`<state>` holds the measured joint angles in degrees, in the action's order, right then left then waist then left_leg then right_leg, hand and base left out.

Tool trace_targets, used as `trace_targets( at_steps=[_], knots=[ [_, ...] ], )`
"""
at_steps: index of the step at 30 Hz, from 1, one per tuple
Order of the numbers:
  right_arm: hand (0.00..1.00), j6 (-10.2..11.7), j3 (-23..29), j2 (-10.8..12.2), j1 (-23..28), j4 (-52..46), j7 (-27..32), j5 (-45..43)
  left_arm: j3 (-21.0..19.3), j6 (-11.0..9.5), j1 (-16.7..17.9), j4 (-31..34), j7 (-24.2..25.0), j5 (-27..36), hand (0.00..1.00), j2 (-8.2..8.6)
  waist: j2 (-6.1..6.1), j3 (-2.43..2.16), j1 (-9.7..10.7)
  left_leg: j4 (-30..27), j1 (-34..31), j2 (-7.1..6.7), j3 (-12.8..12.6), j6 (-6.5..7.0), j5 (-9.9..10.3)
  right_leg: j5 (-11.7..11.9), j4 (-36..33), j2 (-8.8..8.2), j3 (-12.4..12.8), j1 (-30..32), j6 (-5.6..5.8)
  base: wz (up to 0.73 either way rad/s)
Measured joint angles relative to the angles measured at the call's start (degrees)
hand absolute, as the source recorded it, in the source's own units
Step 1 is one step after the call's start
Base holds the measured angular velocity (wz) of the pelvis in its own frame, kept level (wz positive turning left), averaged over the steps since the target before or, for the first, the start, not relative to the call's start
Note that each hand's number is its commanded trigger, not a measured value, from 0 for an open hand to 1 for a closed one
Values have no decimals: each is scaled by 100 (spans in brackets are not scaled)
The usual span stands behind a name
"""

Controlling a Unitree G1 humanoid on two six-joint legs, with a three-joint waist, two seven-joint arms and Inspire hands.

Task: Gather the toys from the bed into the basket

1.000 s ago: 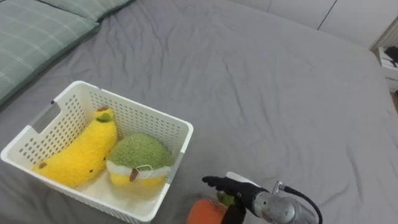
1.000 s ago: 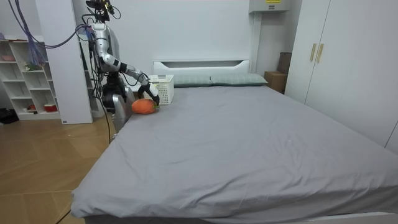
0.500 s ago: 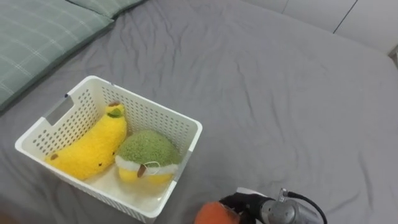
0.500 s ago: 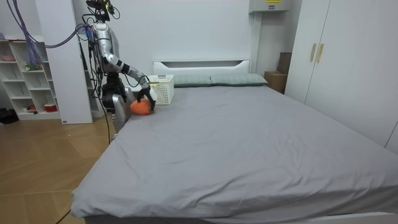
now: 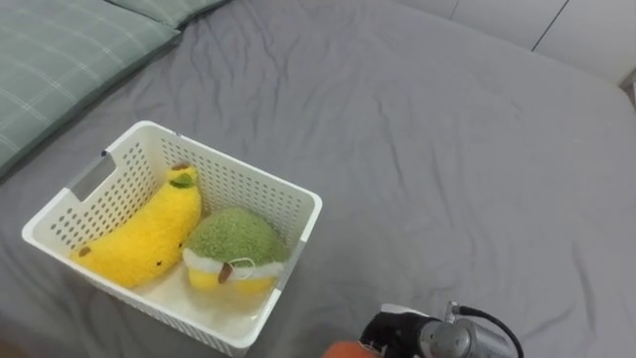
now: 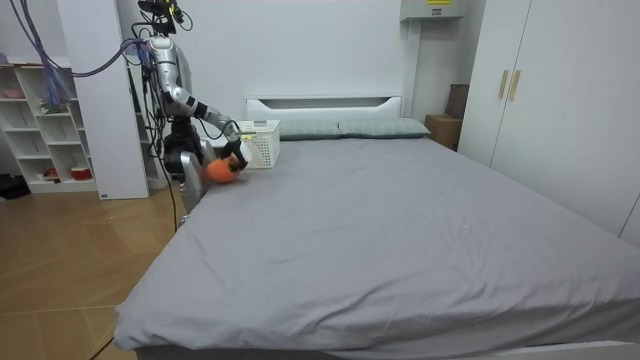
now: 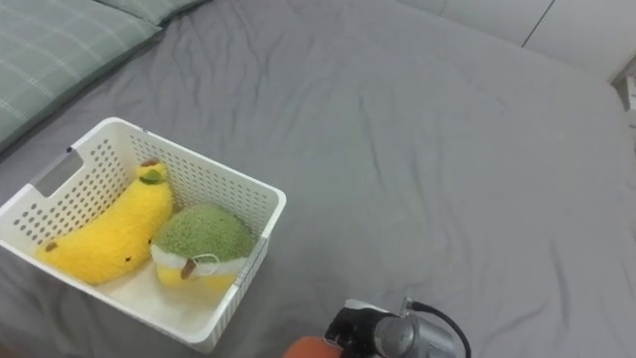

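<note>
1. The right hand (image 5: pixel 396 332) has its dark fingers curled down onto the round orange plush toy (image 5: pixel 347 350), low at the bed's near edge.
2. The toy looks soft, light and squashy, so a clasp round its bulk should hold it.
3. Just beside it, the white perforated plastic basket (image 5: pixel 243 189) holds a long yellow banana plush (image 5: pixel 139 239) and a fuzzy green-and-yellow round plush (image 5: pixel 236 249).
4. All of it rests on a wrinkled grey bed sheet (image 5: pixel 447 149), matte and yielding.

Bright, even, diffuse indoor light, with soft shadows in the bed (image 5: pixel 447 149) creases and under the basket (image 5: pixel 238 167) rim
</note>
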<state>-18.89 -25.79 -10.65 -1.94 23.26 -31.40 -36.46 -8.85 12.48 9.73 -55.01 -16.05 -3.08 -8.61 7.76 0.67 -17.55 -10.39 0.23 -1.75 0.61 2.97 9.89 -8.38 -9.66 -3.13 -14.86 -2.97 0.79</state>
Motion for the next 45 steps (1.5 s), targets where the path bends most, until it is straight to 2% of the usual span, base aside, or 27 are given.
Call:
trace_targets(
  at_steps=[5,11,16,21,25,29,34,38,40,45],
  knots=[
    [100,0,12,0,81,-254,6,-15,-3,7,57,-2,-12,12,0,-29,-17,4,32,-35,0,-5,11,0,0,4,-3,0,9,-24,-6,0],
    [100,13,413,3,103,-589,197,5,-124,-54,110,-9,-13,6,0,-25,-65,0,73,-22,43,3,-26,-1,-1,7,-5,6,58,-39,-10,-3],
    [100,159,965,-37,123,-1046,451,286,-335,-159,147,-21,2,16,0,-27,-67,2,311,-18,49,1,-38,1,-1,7,-5,1,81,-44,-9,0],
    [100,266,1252,-286,374,-1889,702,338,-565,-303,166,-25,0,19,0,-29,-60,-4,387,33,81,5,-85,1,-1,7,-8,14,180,-17,-9,-8],
    [100,287,1420,-300,446,-2223,788,334,-580,-375,235,-25,-8,17,0,-28,-60,-7,490,87,158,12,-154,3,-1,8,-5,20,241,-41,-8,-9],
    [100,290,1501,-301,454,-2250,892,396,-647,-399,271,-67,-21,17,0,-24,-85,-3,481,99,248,14,-202,6,1,10,-5,24,303,-89,-4,-8],
    [100,344,1761,-302,465,-2520,1186,528,-679,-411,312,-63,-79,16,0,-1,-197,-54,511,108,266,8,-206,11,2,14,-12,17,315,-107,4,0],
    [100,445,1927,-305,424,-2638,1448,759,-675,-436,327,-61,-80,16,0,5,-274,-28,517,106,327,10,-197,11,2,13,-12,17,307,-173,5,1],
    [100,512,1983,-306,402,-2639,1593,1034,-670,-496,329,-60,-82,50,0,12,-275,-28,536,100,335,9,-186,11,2,12,-8,17,300,-192,6,2],
    [100,513,1981,-301,401,-3082,1641,1103,-645,-597,336,-58,-82,45,0,36,-263,-31,543,102,336,9,-199,13,5,12,-8,18,311,-188,6,0]
  ],
)
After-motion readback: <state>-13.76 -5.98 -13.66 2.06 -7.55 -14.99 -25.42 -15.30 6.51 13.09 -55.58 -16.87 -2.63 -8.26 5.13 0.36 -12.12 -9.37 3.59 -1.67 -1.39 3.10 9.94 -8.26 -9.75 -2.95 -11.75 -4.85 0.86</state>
